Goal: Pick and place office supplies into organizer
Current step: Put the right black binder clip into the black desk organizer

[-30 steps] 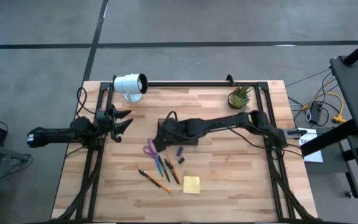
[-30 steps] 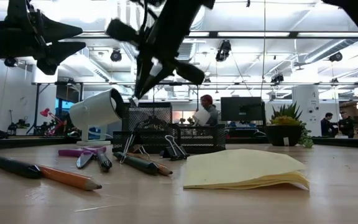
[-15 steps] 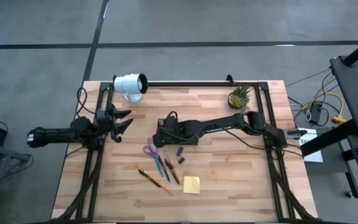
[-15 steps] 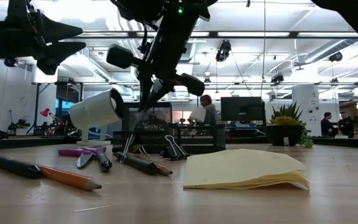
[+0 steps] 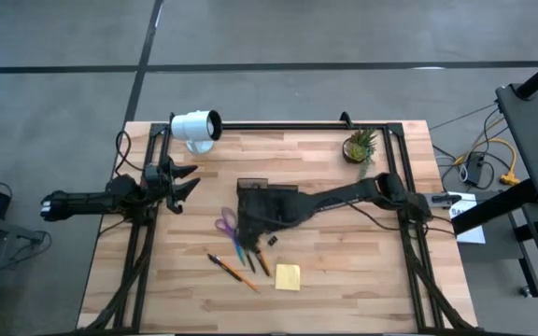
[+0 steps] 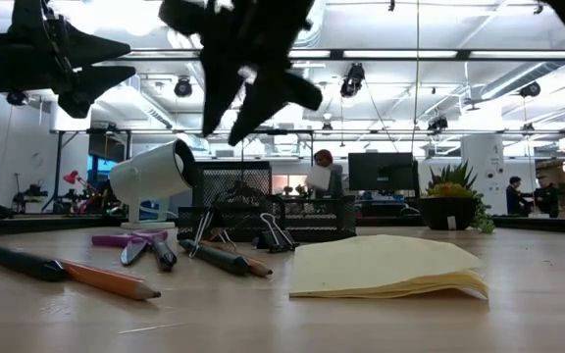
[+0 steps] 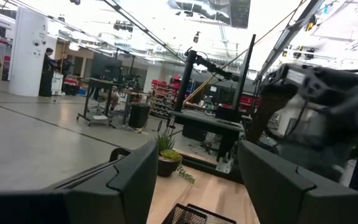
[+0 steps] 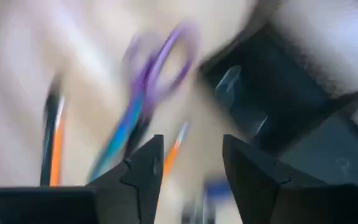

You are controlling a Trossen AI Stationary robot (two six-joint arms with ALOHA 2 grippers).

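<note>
The black organizer (image 5: 253,192) stands mid-table; it also shows in the low view (image 6: 263,211). Purple-handled scissors (image 5: 225,224), several pens and pencils (image 5: 246,254), a black clip (image 5: 272,240) and the yellow sticky-note pad (image 5: 287,276) lie on the table on its near side. My right gripper (image 5: 247,228) hovers open and empty just near of the organizer, above the scissors (image 8: 157,59) and pens (image 8: 53,146). My left gripper (image 5: 190,179) waits open and empty above the table's left part.
A white cylindrical lamp (image 5: 197,126) stands at the far left and a small potted plant (image 5: 360,145) at the far right. Black frame rails run along the table's left, right and far sides. Bare wood lies to the right of the sticky pad.
My right gripper has moved from over the organizer toward the table's near edge, and now hangs over the scissors and pens. In the low view its fingertips, close together before, now stand apart. The things on the table have not moved.
</note>
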